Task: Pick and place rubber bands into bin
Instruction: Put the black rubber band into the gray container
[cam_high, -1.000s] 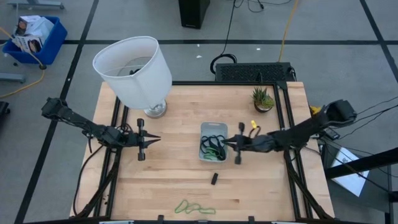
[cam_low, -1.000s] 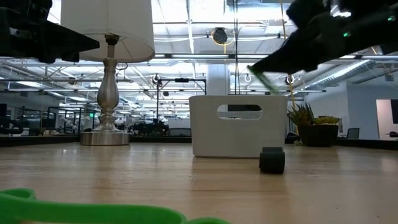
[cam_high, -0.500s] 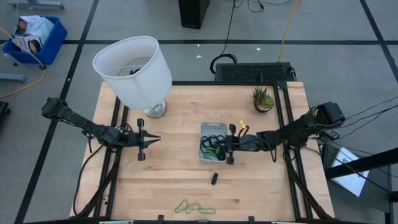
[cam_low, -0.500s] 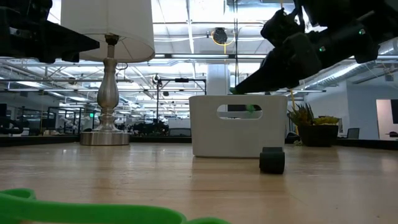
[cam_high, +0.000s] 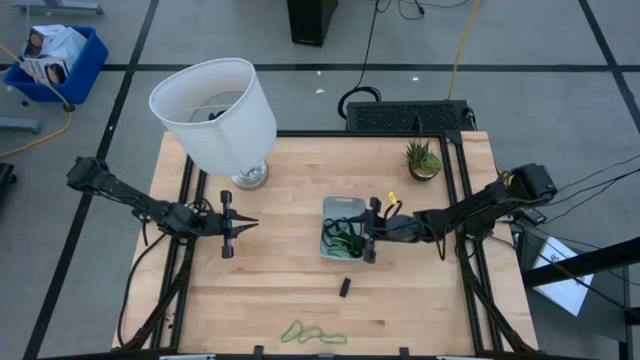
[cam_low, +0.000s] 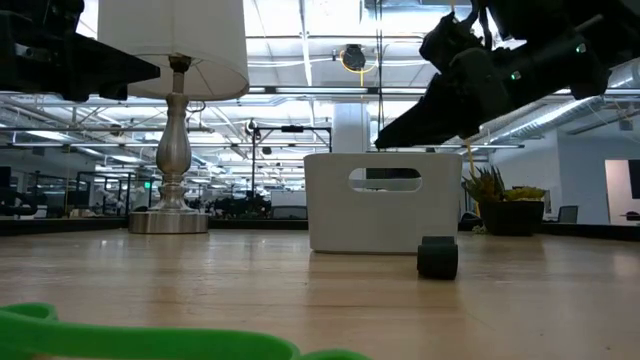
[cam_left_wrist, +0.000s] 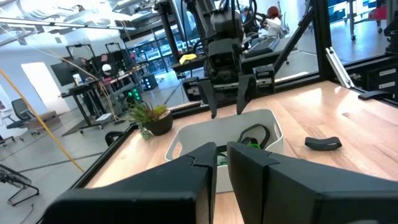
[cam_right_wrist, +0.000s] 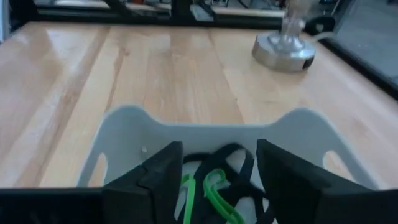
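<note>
**Right gripper open over the bin**

High view: right gripper (cam_high: 369, 231) at the bin's (cam_high: 327, 208) right edge, fingers apart, empty. Black and green rubber bands (cam_high: 344, 236) lie inside. One green band (cam_high: 312, 333) on the table's near edge, small black block (cam_high: 344, 287) just near the bin. Left gripper (cam_high: 240, 224) waits left of the bin, fingers almost together, nothing held.

Low view: right arm hangs above the bin (cam_low: 382, 214).

Right wrist view: fingers (cam_right_wrist: 163, 172) spread, bands (cam_right_wrist: 214, 185) in the bin below.

Bright even light, blurred foreground
</note>
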